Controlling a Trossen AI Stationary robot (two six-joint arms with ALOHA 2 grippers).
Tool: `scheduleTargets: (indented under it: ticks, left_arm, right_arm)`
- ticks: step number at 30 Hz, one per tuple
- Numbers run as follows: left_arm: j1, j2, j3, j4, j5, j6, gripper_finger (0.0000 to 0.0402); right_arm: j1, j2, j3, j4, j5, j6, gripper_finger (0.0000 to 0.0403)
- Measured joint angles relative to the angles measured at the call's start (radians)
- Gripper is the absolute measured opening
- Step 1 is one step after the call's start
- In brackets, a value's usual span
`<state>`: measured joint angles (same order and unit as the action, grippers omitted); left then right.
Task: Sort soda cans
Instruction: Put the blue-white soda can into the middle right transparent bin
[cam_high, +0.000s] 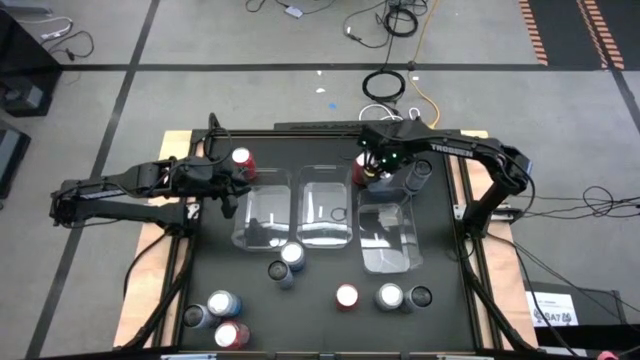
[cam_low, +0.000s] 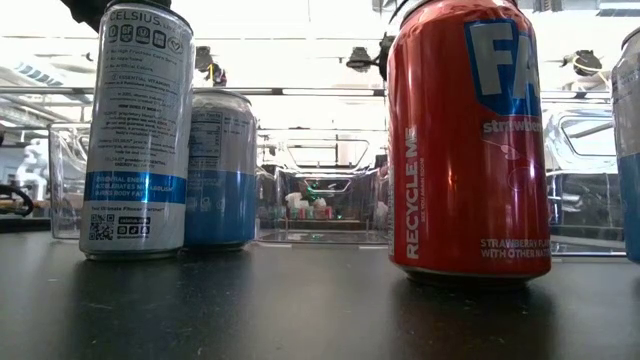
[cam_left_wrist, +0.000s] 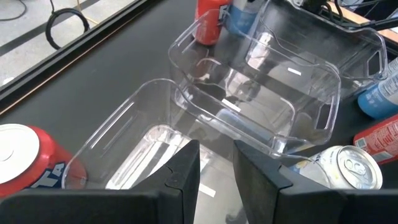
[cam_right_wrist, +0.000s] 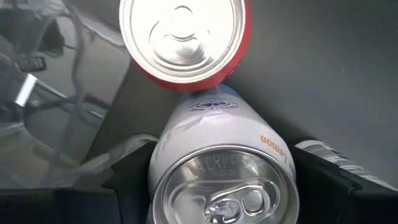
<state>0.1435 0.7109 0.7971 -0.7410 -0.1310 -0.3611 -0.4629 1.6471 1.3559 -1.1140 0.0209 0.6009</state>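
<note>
Three clear bins are lined up mid-table, presumably one per can colour, with most soda cans left scattered toward the near edge. At the far edge by the right bin, a silver-blue can is clamped between the right gripper fingers, touching a red can. The left gripper is held empty over the left bin, fingers slightly parted
</note>
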Motion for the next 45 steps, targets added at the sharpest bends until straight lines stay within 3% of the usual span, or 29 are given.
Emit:
scheduleTargets:
  ticks: [11, 18, 22, 27, 32, 45]
  left_arm:
    - [0.0, 0.0, 0.0, 0.021, 0.009, 0.0, 0.0105]
    - [0.0, 0.0, 0.0, 0.031, 0.011, 0.0, 0.0105]
    - [0.0, 0.0, 0.0, 0.031, 0.012, 0.0, 0.0105]
    - [0.0, 0.0, 0.0, 0.03, 0.015, 0.001, 0.0105]
    - [0.0, 0.0, 0.0, 0.03, 0.016, 0.001, 0.0105]
    - [0.0, 0.0, 0.0, 0.029, 0.024, -0.011, 0.0105]
  right_arm:
    - [0.02, -0.112, 0.215, -0.272, 0.066, 0.02, 0.0281]
    - [0.157, -0.182, 0.33, -0.401, 0.12, 0.119, 0.0282]
    - [0.278, -0.207, 0.296, -0.397, 0.116, 0.212, 0.0282]
    - [0.381, -0.21, 0.157, -0.298, 0.125, 0.296, 0.0283]
    - [0.406, -0.168, 0.083, -0.166, 0.14, 0.331, 0.0283]
    - [0.408, 0.051, 0.061, -0.083, 0.166, 0.283, 0.0284]
